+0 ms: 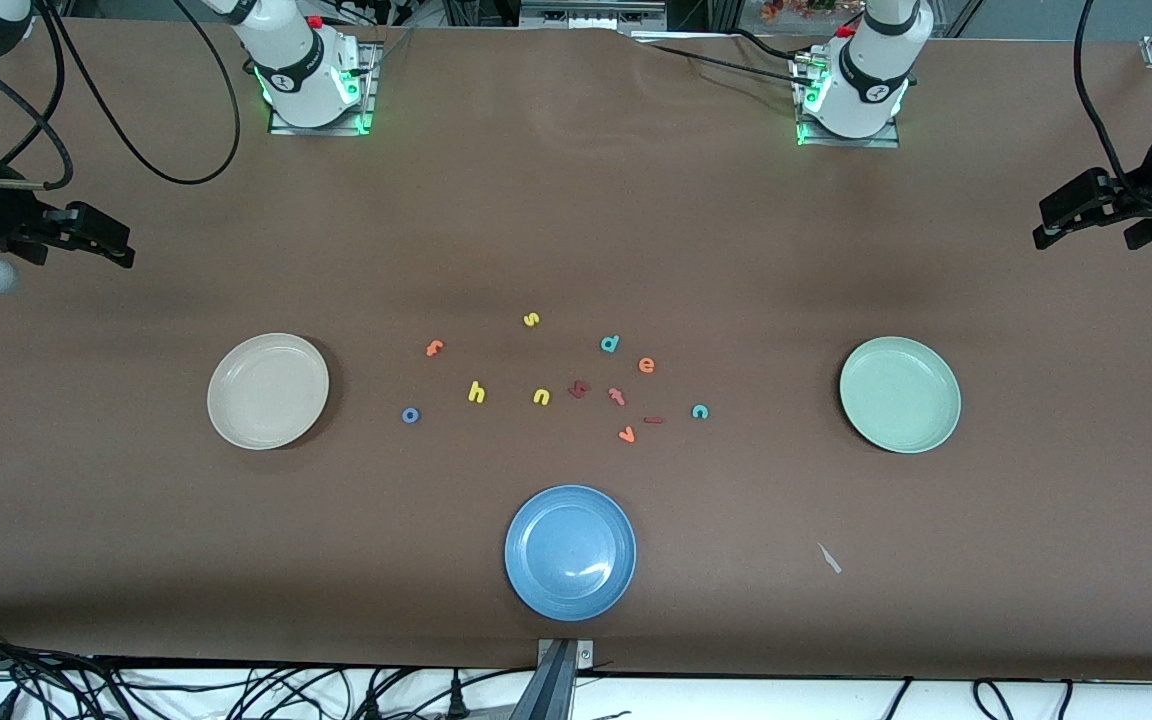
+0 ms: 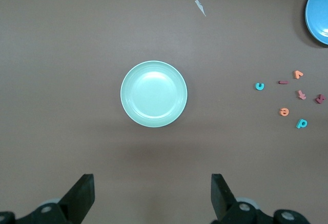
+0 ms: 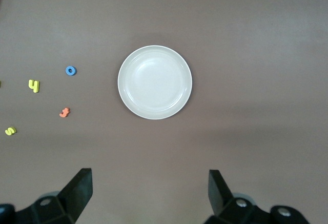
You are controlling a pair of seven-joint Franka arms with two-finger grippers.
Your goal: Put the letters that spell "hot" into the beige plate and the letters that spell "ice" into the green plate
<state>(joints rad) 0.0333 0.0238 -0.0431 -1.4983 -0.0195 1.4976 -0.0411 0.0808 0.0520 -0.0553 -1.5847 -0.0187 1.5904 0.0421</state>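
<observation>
The beige plate (image 1: 268, 391) (image 3: 155, 82) lies empty toward the right arm's end, the green plate (image 1: 899, 394) (image 2: 154, 94) empty toward the left arm's end. Between them lie the yellow h (image 1: 476, 392), blue o (image 1: 411, 415), orange t (image 1: 434, 348), dark red i (image 1: 653, 420), teal c (image 1: 700, 411) and orange e (image 1: 646, 365). My right gripper (image 1: 116, 245) (image 3: 149, 178) hangs open high above the table by the beige plate. My left gripper (image 1: 1051, 225) (image 2: 152, 183) hangs open high by the green plate. Neither holds anything.
A blue plate (image 1: 570, 552) sits nearest the front camera. Other letters lie mixed in: yellow s (image 1: 531, 320), yellow n (image 1: 541, 397), teal d (image 1: 610, 344), pinkish t (image 1: 617, 396), a dark red letter (image 1: 579, 389), orange v (image 1: 626, 435). A small pale scrap (image 1: 829, 558) lies on the brown table.
</observation>
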